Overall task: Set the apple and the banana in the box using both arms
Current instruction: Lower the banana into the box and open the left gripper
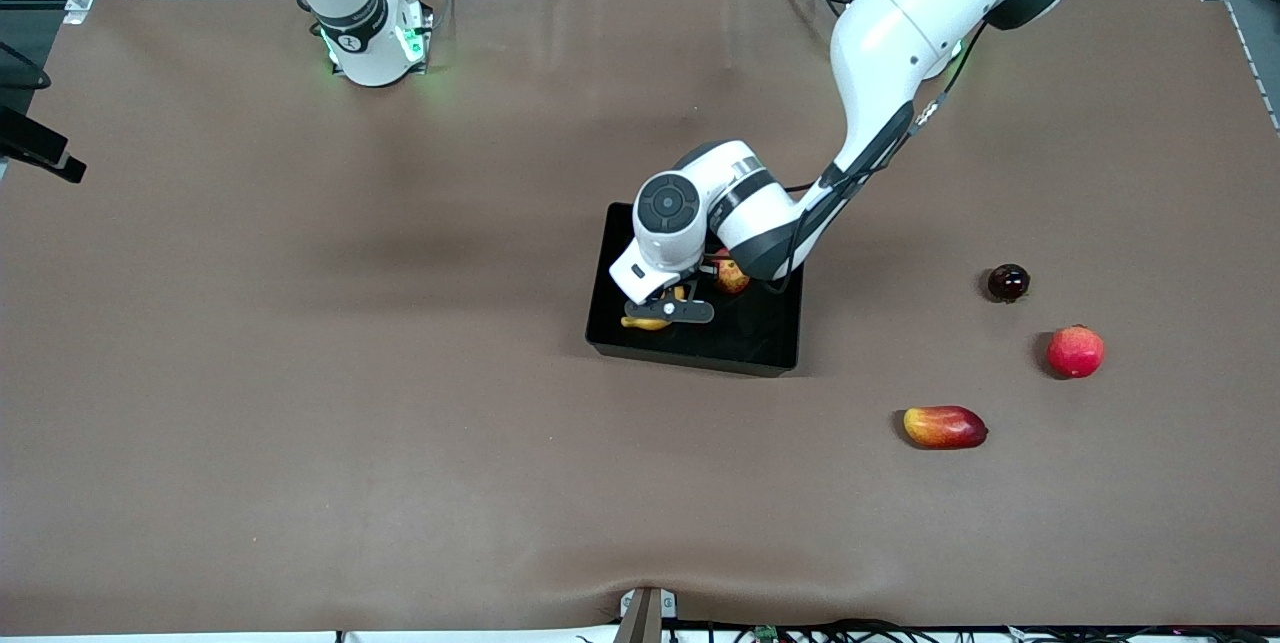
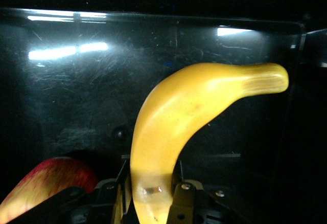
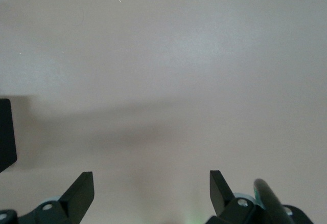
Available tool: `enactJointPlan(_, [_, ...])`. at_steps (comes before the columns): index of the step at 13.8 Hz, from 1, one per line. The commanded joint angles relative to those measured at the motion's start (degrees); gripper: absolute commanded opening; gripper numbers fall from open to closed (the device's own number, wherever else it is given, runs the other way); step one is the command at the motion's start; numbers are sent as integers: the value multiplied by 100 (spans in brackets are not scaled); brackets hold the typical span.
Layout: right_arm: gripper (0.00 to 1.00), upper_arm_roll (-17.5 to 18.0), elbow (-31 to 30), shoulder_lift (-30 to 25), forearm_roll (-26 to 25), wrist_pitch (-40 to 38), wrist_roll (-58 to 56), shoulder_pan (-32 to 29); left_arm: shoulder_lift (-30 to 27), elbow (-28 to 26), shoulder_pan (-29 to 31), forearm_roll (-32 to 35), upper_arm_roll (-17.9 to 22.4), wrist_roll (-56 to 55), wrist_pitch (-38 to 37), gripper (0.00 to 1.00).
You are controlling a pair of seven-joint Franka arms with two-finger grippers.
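Brown table [image 1: 300,373], left end effector [image 2: 153,196] gripping banana [image 2: 189,111] inside box [image 1: 700,348]

We see a brown table [image 1: 300,373] carrying a black box [image 1: 745,343] near its middle. Toward the left arm's end of the table three fruits lie apart from one another on the bare surface: a small dark red fruit [image 1: 1008,282], a round pinkish-red fruit [image 1: 1075,351] nearer to the front camera, and an oblong red-yellow fruit [image 1: 945,426] nearer still and closest to the box. The right arm's base [image 1: 375,43] stands on the table's top edge.
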Motion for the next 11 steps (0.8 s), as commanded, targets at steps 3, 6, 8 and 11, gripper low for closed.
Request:
enactJointPlan(3, [100, 55, 28, 42, 70, -22, -45, -117, -107, 163, -156, 28, 244, -30, 11, 100])
enactJointPlan(6, [100, 55, 28, 42, 70, -22, -53, -117, -922, 154, 229, -24, 262, -4, -347, 100])
enactJointPlan(8, [100, 55, 37, 42, 70, -14, -53, -117, -1668, 145, 712, -42, 209, 40, -900, 100])
enactJointPlan(11, [100, 55, 37, 42, 70, -13, -53, -117, -2461, 145, 1345, -59, 200, 487, -1578, 100])
